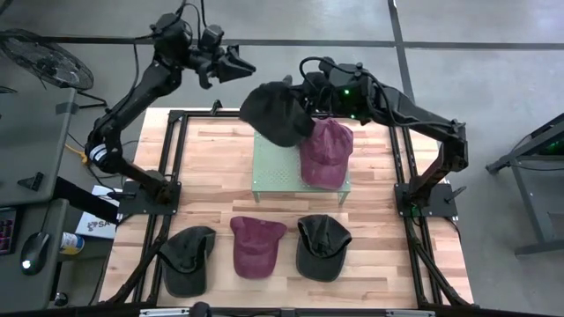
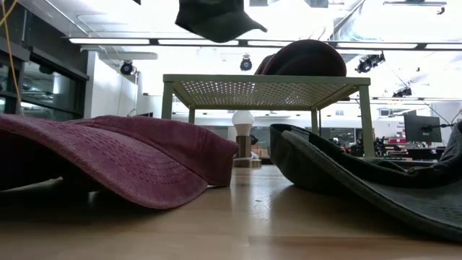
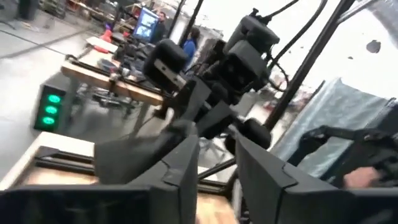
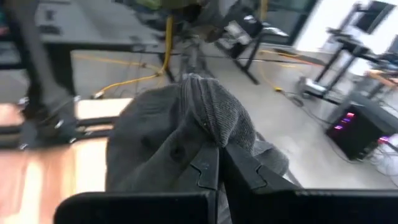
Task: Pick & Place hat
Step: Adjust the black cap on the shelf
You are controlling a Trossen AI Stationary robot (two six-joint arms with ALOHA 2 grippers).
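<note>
Overhead, the right gripper (image 1: 298, 99) is clamped on a dark hat (image 1: 275, 113), holding it in the air above the back left corner of the green mesh stand (image 1: 280, 173). A maroon hat (image 1: 326, 153) already lies on the right part of that stand. In front of the stand, on the wooden table (image 1: 388, 255), three more hats lie in a row: a dark one (image 1: 187, 257) toward the left, a maroon one (image 1: 256, 246) in the middle and another dark one (image 1: 321, 247) toward the right.

The low view adds what the top view cannot: the held hat (image 2: 216, 18) hangs clear above the stand's top (image 2: 263, 90), not touching it, while the maroon hat on the stand (image 2: 307, 58) rests on that surface. The front maroon hat (image 2: 115, 159) and a front dark hat (image 2: 368, 177) fill the foreground.

The right wrist view shows the grip itself: the two fingers (image 4: 208, 171) pressed together on a bunched fold of the grey-black fabric (image 4: 186, 134).

The left gripper (image 1: 245, 67) hovers behind the stand's back left corner, pointing toward the held hat and free of it. Its wrist view shows its fingers (image 3: 180, 171) standing somewhat apart with nothing between them, facing the right arm's wrist (image 3: 239, 68). Both arms reach in from the stand's far side, the left arm raised and bent, the right also raised, stretched above the back edge.
</note>
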